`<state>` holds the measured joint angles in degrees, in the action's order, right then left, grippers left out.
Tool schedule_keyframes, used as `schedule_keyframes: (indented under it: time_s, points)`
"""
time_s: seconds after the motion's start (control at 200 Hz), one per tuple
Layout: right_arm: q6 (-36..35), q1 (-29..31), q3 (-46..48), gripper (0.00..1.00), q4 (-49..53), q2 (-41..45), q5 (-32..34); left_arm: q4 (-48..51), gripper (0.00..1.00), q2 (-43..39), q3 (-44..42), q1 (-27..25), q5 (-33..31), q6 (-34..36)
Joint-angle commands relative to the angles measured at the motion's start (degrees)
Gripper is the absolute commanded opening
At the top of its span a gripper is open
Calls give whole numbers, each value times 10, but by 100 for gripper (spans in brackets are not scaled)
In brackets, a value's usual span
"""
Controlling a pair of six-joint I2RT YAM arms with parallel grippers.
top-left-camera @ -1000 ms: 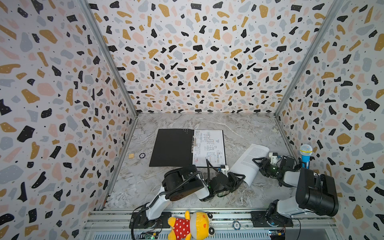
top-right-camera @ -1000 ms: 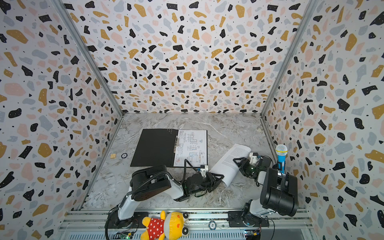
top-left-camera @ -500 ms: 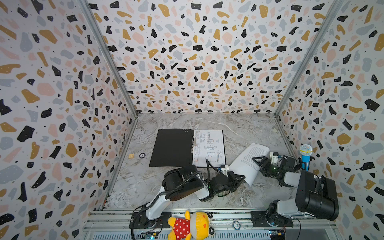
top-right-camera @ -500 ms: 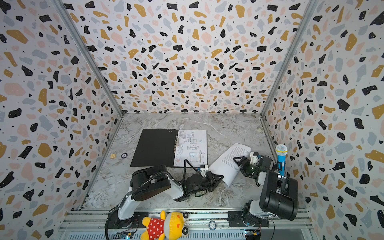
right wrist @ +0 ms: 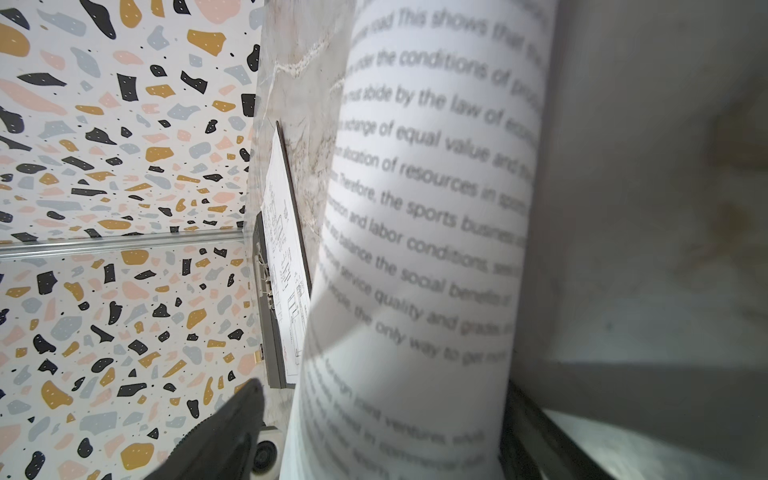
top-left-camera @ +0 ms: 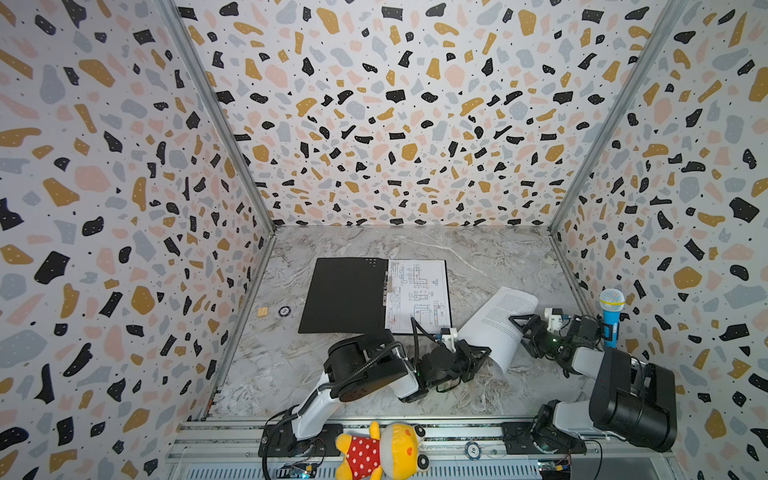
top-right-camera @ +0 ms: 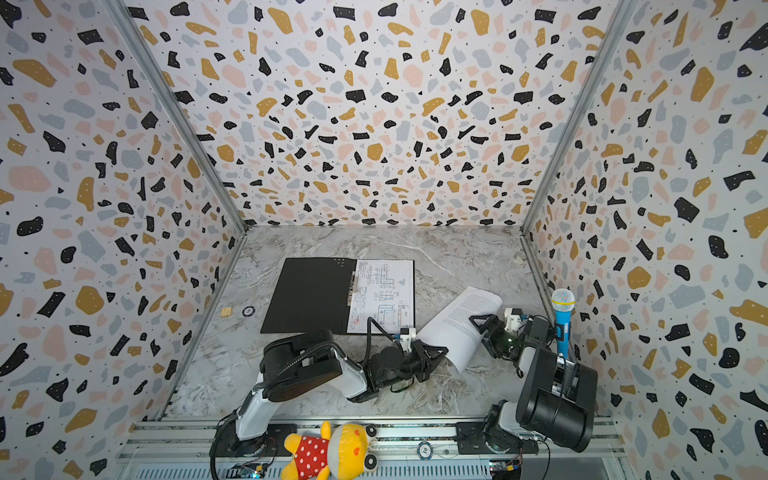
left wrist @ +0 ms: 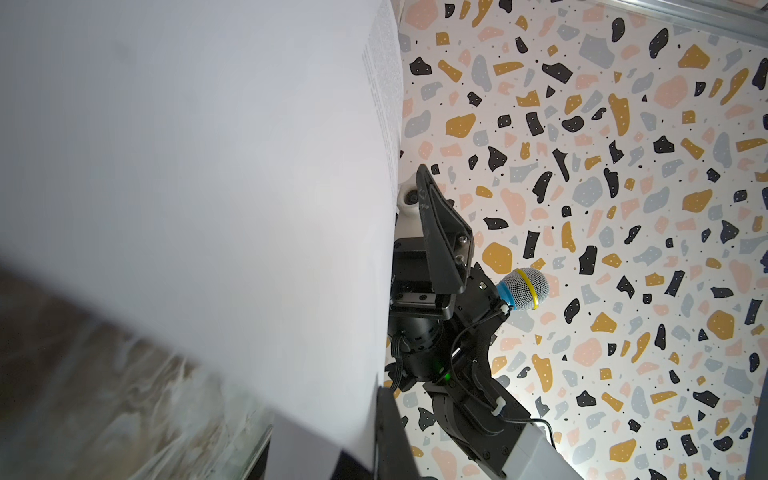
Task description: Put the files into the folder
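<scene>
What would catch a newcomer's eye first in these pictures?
A curled text sheet arches right of centre, near corner pinched in the left gripper. Beyond, the open folder lies black inside up, a drawing sheet on its right half. A blue microphone stands at far right.

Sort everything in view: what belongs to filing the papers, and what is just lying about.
For the job:
- folder, open
- drawing sheet, lying in it
- text sheet, curled, pinched by the left gripper, between the right gripper's open jaws

Lying about:
- toy microphone
- plush toy
- small ring
- tan block
- disc by the front rail
</scene>
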<state>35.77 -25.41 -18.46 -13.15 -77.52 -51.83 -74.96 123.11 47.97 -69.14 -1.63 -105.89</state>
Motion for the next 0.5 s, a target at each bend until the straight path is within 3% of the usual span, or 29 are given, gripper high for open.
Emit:
schedule_keyframes:
  time_s: [0.0,0.491]
  points:
    - [-16,-9,13,87,64,12,16,-23,3,-16,2,4,-7,9]
    - [-4,-30,14,88,123,75,18,-13,3,-14,10,15,-14,20]
